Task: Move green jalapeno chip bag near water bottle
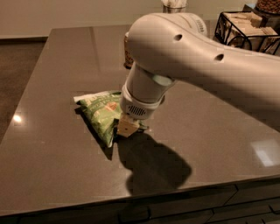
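The green jalapeno chip bag (99,110) lies on the dark table (65,166), left of centre, its white top edge pointing left. My gripper (127,127) hangs from the big white arm and is shut on the bag's right edge, low over the tabletop. The water bottle is hidden behind the arm. A gold-brown can (127,53) shows partly at the arm's left side, behind the bag.
A black wire basket (243,30) with packets stands at the back right. A cup-like holder (173,4) stands at the back edge. The table's front edge (131,197) is close below the gripper's shadow, with drawers beneath.
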Controlling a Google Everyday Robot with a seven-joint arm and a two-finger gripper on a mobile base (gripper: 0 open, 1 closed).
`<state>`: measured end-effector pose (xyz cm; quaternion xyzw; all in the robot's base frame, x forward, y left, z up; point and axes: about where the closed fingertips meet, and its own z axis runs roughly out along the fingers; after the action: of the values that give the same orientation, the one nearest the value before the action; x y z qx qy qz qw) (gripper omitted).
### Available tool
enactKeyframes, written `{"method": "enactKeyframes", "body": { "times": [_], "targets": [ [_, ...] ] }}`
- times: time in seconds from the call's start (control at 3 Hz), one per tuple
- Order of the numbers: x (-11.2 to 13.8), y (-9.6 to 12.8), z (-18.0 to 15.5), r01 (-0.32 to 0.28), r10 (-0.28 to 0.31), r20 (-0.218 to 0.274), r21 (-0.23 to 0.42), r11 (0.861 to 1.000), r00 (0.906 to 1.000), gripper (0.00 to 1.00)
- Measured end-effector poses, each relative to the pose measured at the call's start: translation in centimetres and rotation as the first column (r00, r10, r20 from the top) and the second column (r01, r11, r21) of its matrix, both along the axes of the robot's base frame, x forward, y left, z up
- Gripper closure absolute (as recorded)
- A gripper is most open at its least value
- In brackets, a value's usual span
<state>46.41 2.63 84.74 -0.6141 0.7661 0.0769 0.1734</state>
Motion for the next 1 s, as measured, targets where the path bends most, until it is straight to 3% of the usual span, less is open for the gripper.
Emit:
{"method": "enactKeyframes", "body": {
  "times": [0.33,0.67,1.0],
  "targets": [
    [1.2,-3.9,0.7,0.030,-0.030,0.019,-0.020,0.999,0.9994,1.00],
    [1.0,-6.2,0.9,0.000,0.000,0.026,-0.014,1.000,0.9997,1.00],
    [0.9,-6.6,0.9,-0.123,0.123,0.029,-0.007,0.992,0.9920,0.98]
  ]
}}
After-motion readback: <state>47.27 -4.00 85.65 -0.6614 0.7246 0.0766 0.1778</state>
